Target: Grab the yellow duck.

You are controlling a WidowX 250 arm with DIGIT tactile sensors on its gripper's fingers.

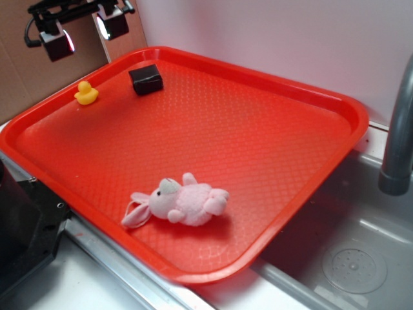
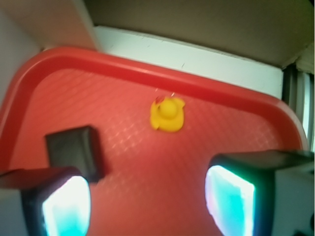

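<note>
The yellow duck is a tiny glossy rubber duck standing on the red tray near its far left rim. In the wrist view the duck lies ahead of the fingers, a little right of centre. My gripper hangs open and empty well above the tray's far left corner, above the duck. In the wrist view the gripper shows two lit fingertips wide apart with bare tray between them.
A black block sits right of the duck near the tray's back rim; it also shows in the wrist view. A pink plush bunny lies near the tray's front. A sink basin and a grey faucet are at the right.
</note>
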